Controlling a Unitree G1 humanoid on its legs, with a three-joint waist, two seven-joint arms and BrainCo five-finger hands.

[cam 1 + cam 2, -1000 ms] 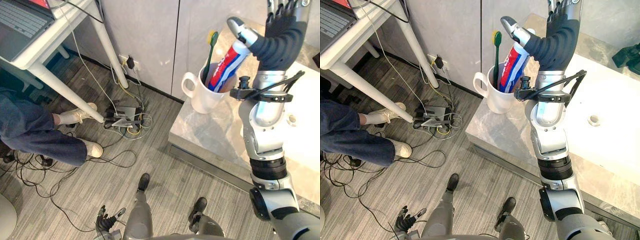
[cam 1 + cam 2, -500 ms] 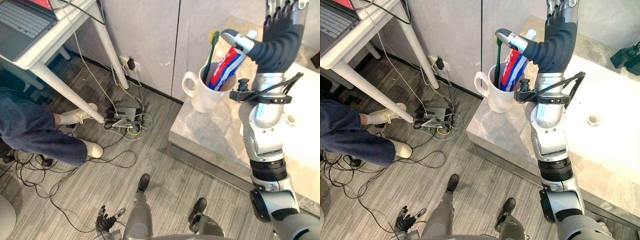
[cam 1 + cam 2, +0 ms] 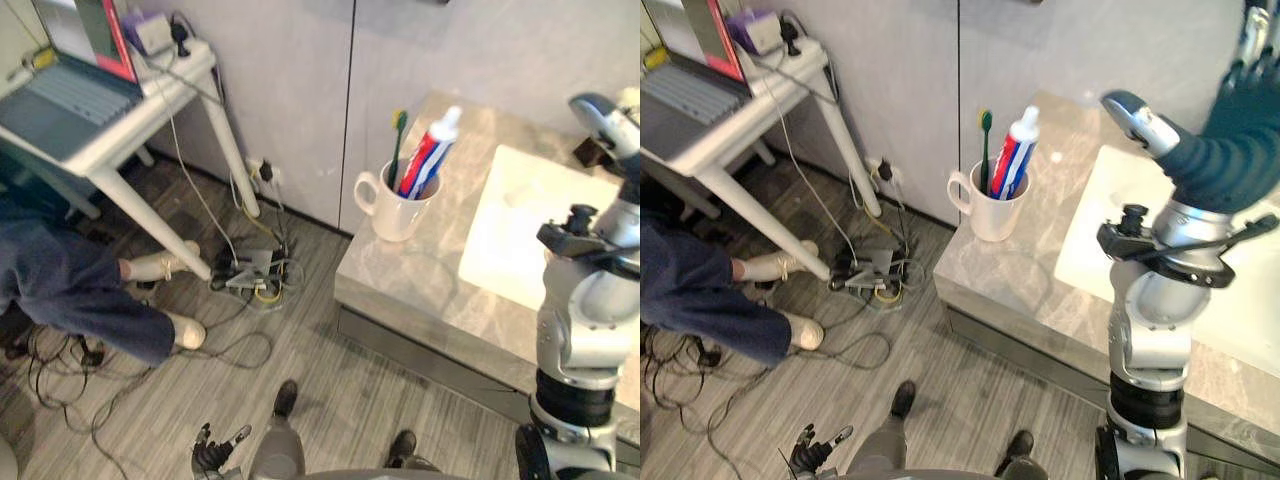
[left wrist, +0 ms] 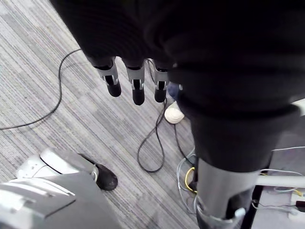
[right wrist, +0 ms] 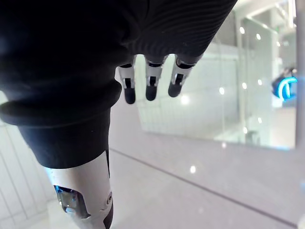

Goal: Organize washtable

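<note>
A white mug (image 3: 393,212) stands at the left end of the marble washtable (image 3: 420,285). In it are a red, white and blue toothpaste tube (image 3: 426,158) and a green toothbrush (image 3: 397,142). My right hand (image 3: 1230,140) is raised high over the white sink basin (image 3: 520,235), to the right of the mug and apart from it. Its fingers (image 5: 150,85) point up, straight, and hold nothing. My left hand (image 3: 215,450) hangs low over the floor, with straight fingers (image 4: 137,88) that hold nothing.
A white desk (image 3: 120,125) with a laptop (image 3: 70,100) stands at the left. A seated person's legs (image 3: 70,295) and light shoes (image 3: 165,265) are under it. A power strip with cables (image 3: 250,280) lies on the floor by the grey cabinets. A dark object (image 3: 588,150) sits at the basin's back.
The whole picture has shifted, so the camera has moved. My right arm has swung right, from beside the mug to over the basin. The mug and its contents stay in place.
</note>
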